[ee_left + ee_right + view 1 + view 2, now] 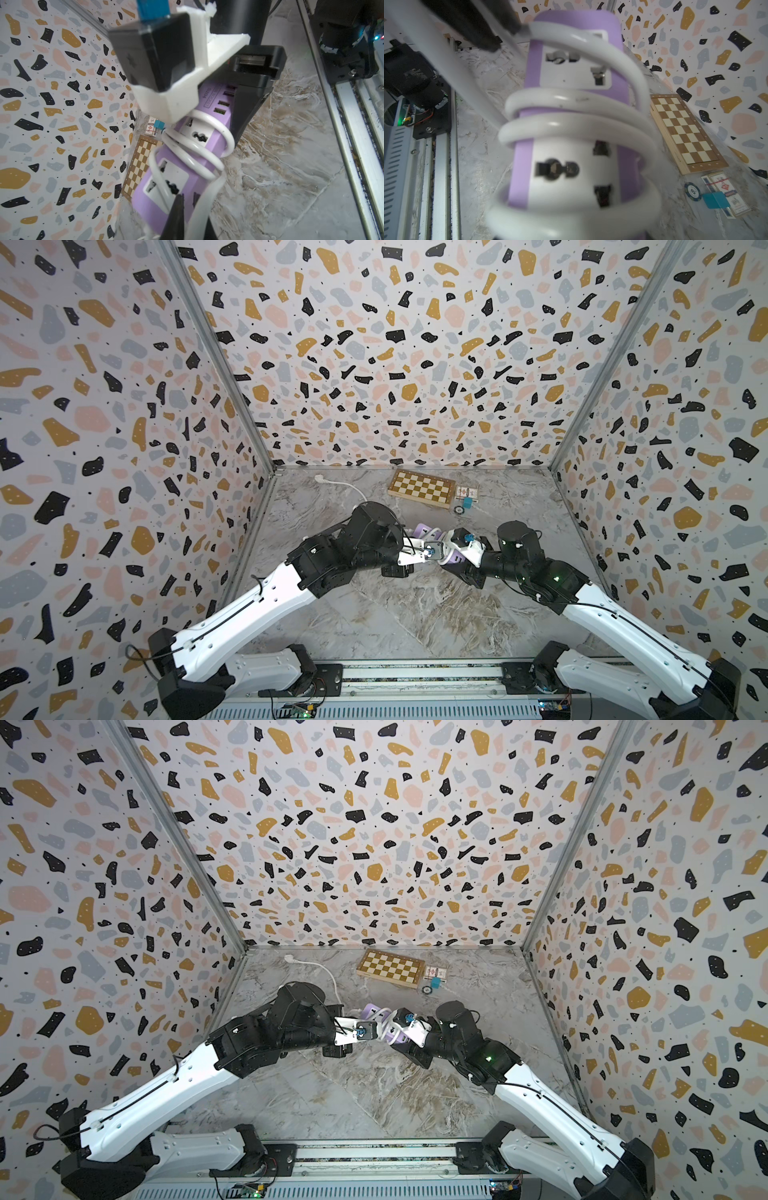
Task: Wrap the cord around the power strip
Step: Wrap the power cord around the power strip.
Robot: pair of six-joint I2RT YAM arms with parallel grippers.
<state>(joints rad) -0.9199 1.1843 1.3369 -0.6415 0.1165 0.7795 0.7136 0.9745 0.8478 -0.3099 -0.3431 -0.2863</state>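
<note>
Arms of a bimanual robot meet over a grey marbled bench [415,614], on the robot's side of a checkered wooden board [419,488] and well apart from it. The right tool [239,104] is clamped on the power strip [571,22] at its end with the small dark ports, and appears to hold it tilted off the bench. The left tool [192,214] looks pressed together on the cord [571,124] just beside the strip's other end.

Several turns already circle the strip. They sit loosely, and one stands away from the body. The rest of the cord trails back across the bench to a white plug [319,478], lying by the back wall on the left arm's side of the board.

Doing this turn well likely means drawing the cord taut and laying it snug beside the last loop rather than over it. The right tool should stay firm, and the trailing plug should be kept from snagging.

The cord is thick, round, glossy and springy-looking. The strip is smooth lavender plastic with rounded corners and flat white socket faces.
</note>
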